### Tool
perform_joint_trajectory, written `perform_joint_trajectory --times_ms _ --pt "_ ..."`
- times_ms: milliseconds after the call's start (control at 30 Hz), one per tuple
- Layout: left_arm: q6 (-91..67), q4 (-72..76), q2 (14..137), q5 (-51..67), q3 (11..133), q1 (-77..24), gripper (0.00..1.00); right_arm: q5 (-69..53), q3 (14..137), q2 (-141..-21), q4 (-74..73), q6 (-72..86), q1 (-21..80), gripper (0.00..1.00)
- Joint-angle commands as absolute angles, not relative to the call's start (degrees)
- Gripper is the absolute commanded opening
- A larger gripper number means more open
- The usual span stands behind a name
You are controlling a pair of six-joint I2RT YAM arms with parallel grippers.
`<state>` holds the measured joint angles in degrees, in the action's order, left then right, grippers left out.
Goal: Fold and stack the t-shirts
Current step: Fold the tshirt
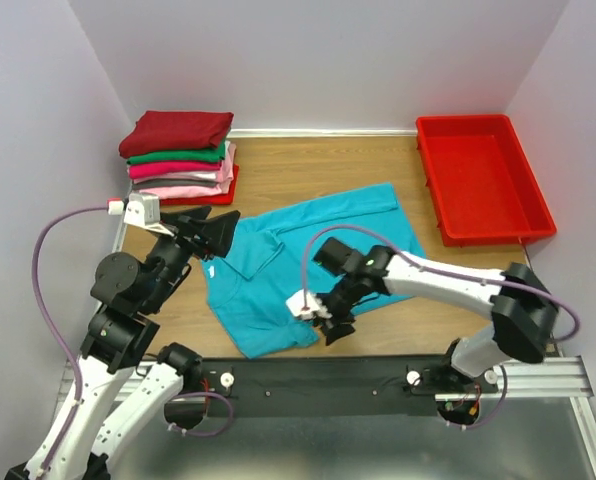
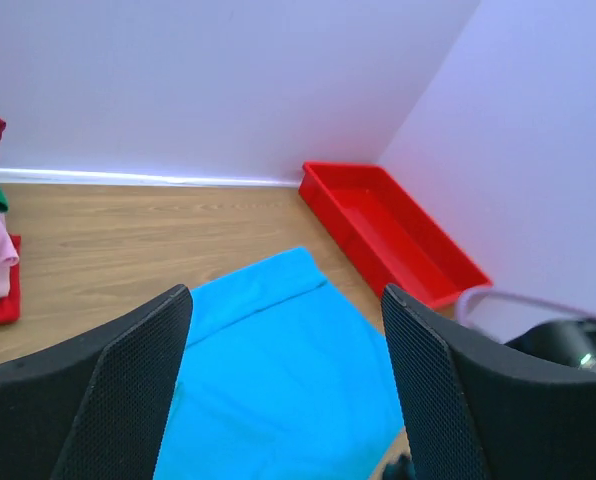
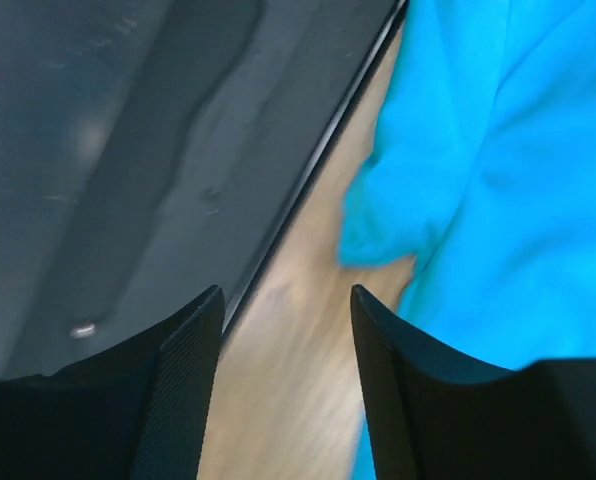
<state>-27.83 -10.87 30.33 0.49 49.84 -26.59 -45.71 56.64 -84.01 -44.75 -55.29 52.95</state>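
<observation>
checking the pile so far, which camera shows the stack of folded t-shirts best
Top external view: the whole stack of folded cotton t-shirts, dark red on top, shows at the far left. The left wrist view catches only its edge; the right wrist view misses it.

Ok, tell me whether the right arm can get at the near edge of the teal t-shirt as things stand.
Probably yes. The right gripper hovers open right at the near edge of the teal t-shirt. The right wrist view shows only the table between its fingers and the cloth, so nothing seems to block it.
</observation>
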Motion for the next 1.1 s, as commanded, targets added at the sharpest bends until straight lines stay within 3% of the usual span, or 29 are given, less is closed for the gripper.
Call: perform_joint_trajectory --times_ms 0,200,400,633,733,933,1033,1067 --pt "-34.27 -21.51 27.8 -4.91 45.88 -26.37 0.82 -29.11 61.42 -90.78 -31.49 -48.61 61.15 0.59" --pt "-34.28 -23.2 16.11 -13.09 47.19 -26.28 0.82 -22.69 67.06 -101.41 -27.26 -44.57 71.44 0.59" --pt "-31.91 -24.26 13.88 -14.5 49.21 -26.28 0.82 -17.5 69.96 -108.01 -26.02 -42.28 72.77 0.53" --pt "-30.15 -23.82 13.8 -13.8 49.3 -26.28 0.82 -15.48 70.04 -107.58 -25.75 -40.36 72.77 0.28" --pt "-29.62 -23.91 13.97 -13.01 49.74 -26.28 0.82 -17.21 71.8 -104.87 -25.84 -38.51 70.5 0.12" --pt "-29.79 -22.68 14.24 -11.35 48.17 -26.28 0.82 -26.61 76.98 -104.67 -26.19 -30.17 58.57 0.06" --pt "-30.58 -21.36 15.38 -9.94 46.76 -26.37 0.81 -29.69 78.48 -106.69 -25.49 -22.78 51.87 0.09" --pt "-31.19 -20.75 15.64 -8.89 46.41 -26.37 0.82 -30.23 79.27 -108.0 -25.31 -21.02 50.29 0.17"
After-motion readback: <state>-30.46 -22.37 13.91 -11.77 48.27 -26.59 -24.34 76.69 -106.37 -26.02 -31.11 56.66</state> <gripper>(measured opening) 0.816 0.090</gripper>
